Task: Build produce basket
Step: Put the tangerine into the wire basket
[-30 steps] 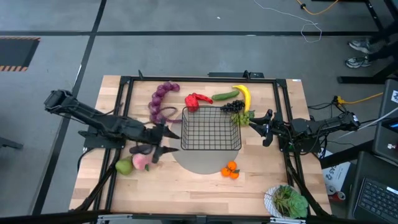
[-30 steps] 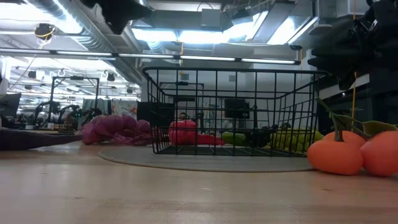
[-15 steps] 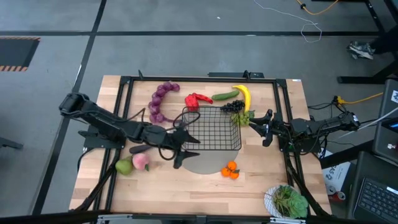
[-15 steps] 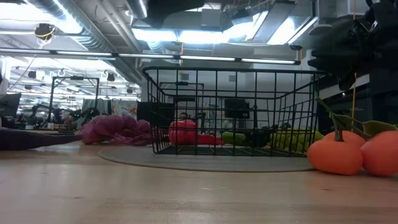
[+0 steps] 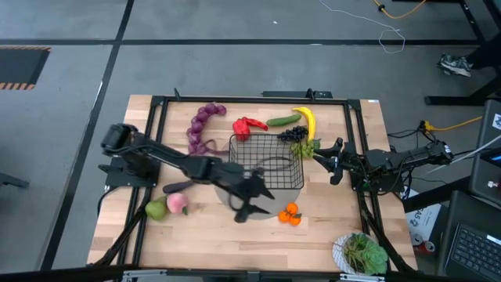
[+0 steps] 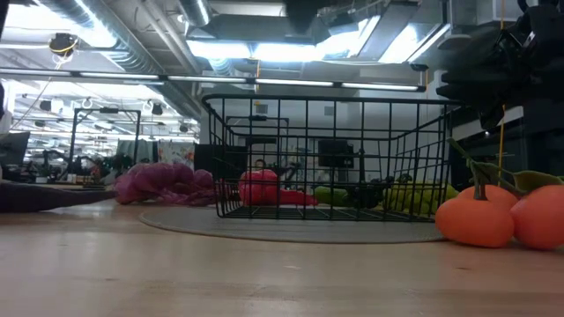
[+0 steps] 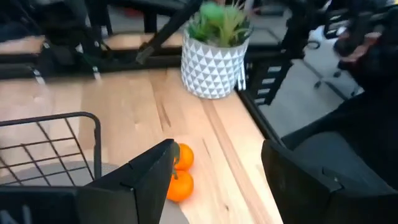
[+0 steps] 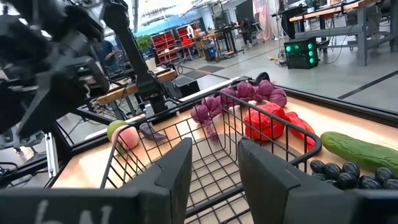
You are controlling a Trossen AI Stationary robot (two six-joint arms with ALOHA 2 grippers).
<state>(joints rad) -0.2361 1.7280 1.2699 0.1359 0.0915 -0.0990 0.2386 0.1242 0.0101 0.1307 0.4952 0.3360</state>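
Observation:
The black wire basket (image 5: 266, 162) stands on a grey round mat. My left gripper (image 5: 260, 203) hovers open over the mat at the basket's near-left corner, just left of the oranges (image 5: 291, 213), which show ahead of its fingers (image 7: 180, 172). My right gripper (image 5: 319, 157) waits open at the basket's right side (image 8: 205, 140), next to the green grapes (image 5: 306, 148). Beyond the basket lie the purple grape string (image 5: 202, 125), red pepper (image 5: 248, 125), cucumber (image 5: 283, 120), banana (image 5: 307, 121) and dark grapes (image 5: 293, 134). The eggplant (image 5: 178, 186), peach (image 5: 177, 204) and pear (image 5: 156, 209) lie near the left.
A white bowl with a leafy plant (image 5: 362, 252) sits at the table's near right corner, also in the left wrist view (image 7: 214, 62). A black frame (image 5: 160, 110) runs around the work area. Bare wood (image 5: 219, 239) lies along the near edge, left of the oranges.
My left arm has swung from beside the eggplant and peach toward the table's right, passing over the basket's near-left corner, and now hangs close to the oranges. The produce and the basket have stayed where they were.

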